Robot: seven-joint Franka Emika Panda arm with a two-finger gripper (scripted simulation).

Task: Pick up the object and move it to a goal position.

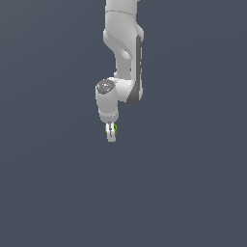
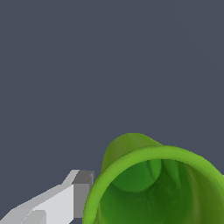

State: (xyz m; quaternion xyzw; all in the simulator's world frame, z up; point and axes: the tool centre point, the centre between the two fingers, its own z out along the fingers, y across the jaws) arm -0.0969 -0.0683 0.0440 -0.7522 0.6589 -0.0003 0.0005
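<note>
Jaws closed on the object [image 1: 111, 129], green showing behind the near white finger [image 1: 111, 136] in the exterior view. Wrist view: the object [image 2: 153, 188] is a hollow green cup shape, one finger [image 2: 65, 199] against its rim. Arm [image 1: 123, 53] hangs vertical over plain grey ground.

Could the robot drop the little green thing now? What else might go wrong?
Maybe. The green object sits right at the tips of the gripper, and in the wrist view it looks hollow like a cup, with only one finger showing at its rim. Gripping by a thin rim could let it tilt or slip out. Also, no goal marker shows in either view, so the arm might set it down in the wrong spot.
</note>
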